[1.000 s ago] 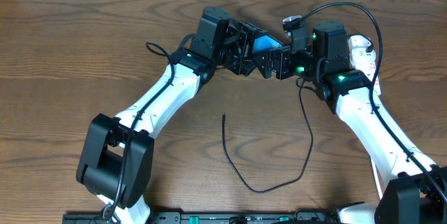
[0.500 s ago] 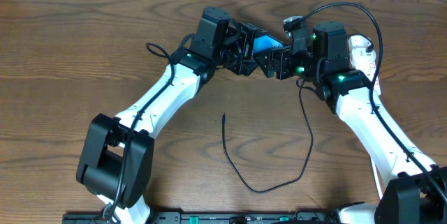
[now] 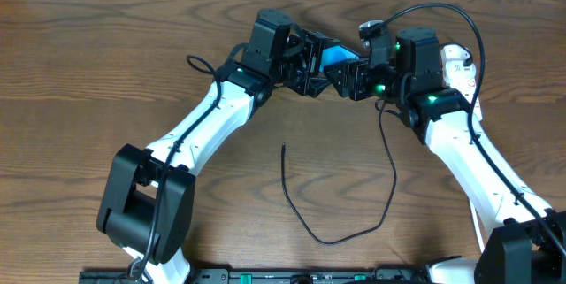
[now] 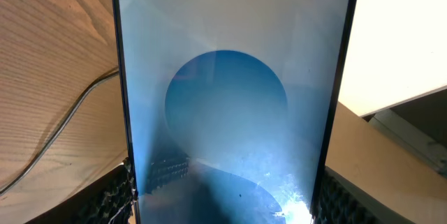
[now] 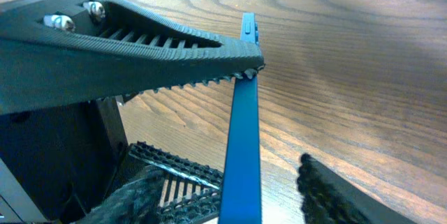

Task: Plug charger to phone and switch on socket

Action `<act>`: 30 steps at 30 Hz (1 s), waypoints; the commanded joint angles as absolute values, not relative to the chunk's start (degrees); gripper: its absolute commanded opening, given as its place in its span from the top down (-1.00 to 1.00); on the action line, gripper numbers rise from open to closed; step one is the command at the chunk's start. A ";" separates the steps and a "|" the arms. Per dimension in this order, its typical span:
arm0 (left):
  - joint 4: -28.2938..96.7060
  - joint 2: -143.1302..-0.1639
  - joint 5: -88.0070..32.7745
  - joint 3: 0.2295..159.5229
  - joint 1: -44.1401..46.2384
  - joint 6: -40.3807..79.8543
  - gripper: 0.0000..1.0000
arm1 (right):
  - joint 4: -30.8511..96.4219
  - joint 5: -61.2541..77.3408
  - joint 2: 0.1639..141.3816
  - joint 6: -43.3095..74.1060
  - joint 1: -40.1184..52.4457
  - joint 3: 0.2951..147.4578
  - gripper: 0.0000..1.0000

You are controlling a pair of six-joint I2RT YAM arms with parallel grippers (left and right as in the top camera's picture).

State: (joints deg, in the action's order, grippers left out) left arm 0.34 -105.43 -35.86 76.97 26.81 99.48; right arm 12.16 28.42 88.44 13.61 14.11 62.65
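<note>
Phone (image 3: 334,55) held between two robot grippers at the far middle of a wooden table (image 3: 106,54).
The blue-lit screen is clamped by its long edges between the pads (image 4: 112,199) of the left gripper (image 3: 308,65). The phone is straddled by the right gripper (image 3: 355,79), partly open: one toothed finger (image 5: 209,70) is on each side, both apart from it. The charger (image 3: 305,222) is laid loose nearer the robot, well apart from the phone. The socket (image 3: 460,65) is seen beside the right arm.
</note>
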 commanded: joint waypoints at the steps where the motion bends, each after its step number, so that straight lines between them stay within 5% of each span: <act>1: -0.30 -103.48 -36.97 78.89 27.09 100.16 0.86 | 12.23 27.97 88.53 13.93 14.37 63.68 -0.04; 30: -0.30 -103.48 -36.80 78.89 27.09 100.14 0.86 | 12.62 27.97 88.53 13.93 14.37 63.68 0.98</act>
State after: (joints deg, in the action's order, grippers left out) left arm 0.36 -105.43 -35.86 76.97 26.81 99.70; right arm 12.47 26.39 88.44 13.85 14.06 62.65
